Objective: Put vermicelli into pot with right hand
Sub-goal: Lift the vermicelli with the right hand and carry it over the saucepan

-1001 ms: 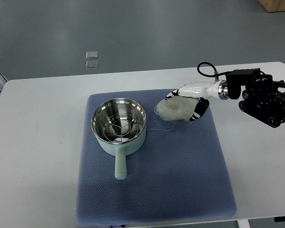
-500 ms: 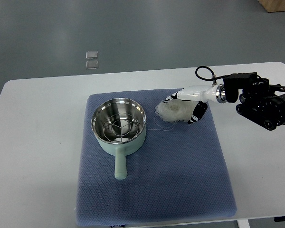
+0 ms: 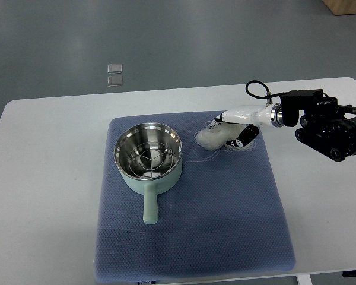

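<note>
Pot: the mint-green pot (image 3: pixel 148 158) sits on the left part of the blue mat (image 3: pixel 225 225), handle toward me, a wire rack in its steel bowl, no noodles in it
Vermicelli: the white vermicelli (image 3: pixel 213 138) lies on the mat just right of the pot, loose strands reaching toward its rim
My right hand: my right hand (image 3: pixel 236 129) has its fingers curled around the bundle's right side
Room: the white table (image 3: pixel 47 178) lies bare around the mat
</note>
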Robot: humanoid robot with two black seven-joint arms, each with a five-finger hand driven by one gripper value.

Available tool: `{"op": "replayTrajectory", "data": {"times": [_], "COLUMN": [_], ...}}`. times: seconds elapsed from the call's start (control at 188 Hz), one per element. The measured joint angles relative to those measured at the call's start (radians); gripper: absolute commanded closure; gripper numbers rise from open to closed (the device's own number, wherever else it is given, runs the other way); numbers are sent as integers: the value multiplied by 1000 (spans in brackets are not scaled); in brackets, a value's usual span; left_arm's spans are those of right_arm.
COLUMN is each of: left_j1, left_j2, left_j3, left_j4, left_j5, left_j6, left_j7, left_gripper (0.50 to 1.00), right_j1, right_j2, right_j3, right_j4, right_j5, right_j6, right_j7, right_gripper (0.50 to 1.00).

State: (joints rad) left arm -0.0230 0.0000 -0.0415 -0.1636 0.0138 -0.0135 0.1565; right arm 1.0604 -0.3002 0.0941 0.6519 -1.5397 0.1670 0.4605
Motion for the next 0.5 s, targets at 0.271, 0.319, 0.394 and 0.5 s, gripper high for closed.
{"op": "replayTrajectory", "data": {"times": [0.271, 0.319, 0.394, 0.5], "left_j1": [0, 0, 0, 0], "left_j2": [0, 0, 0, 0], "left_j3": [0, 0, 0, 0], "left_j4": [0, 0, 0, 1], "left_j5": [0, 0, 0, 0], "left_j6": [0, 0, 0, 0], "left_j7": [0, 0, 0, 0], "left_gripper": [500, 500, 500, 500], "right_j1": [17, 24, 37, 68], "right_j2": [-14, -17, -20, -22], "right_j3": [93, 106, 123, 134], "right_j4": [0, 0, 0, 0], "right_j5": [7, 8, 16, 39], "right_j6": [12, 14, 17, 18], "right_j7": [1, 2, 3, 3], "right_gripper": [1000, 1000, 998, 993]}}
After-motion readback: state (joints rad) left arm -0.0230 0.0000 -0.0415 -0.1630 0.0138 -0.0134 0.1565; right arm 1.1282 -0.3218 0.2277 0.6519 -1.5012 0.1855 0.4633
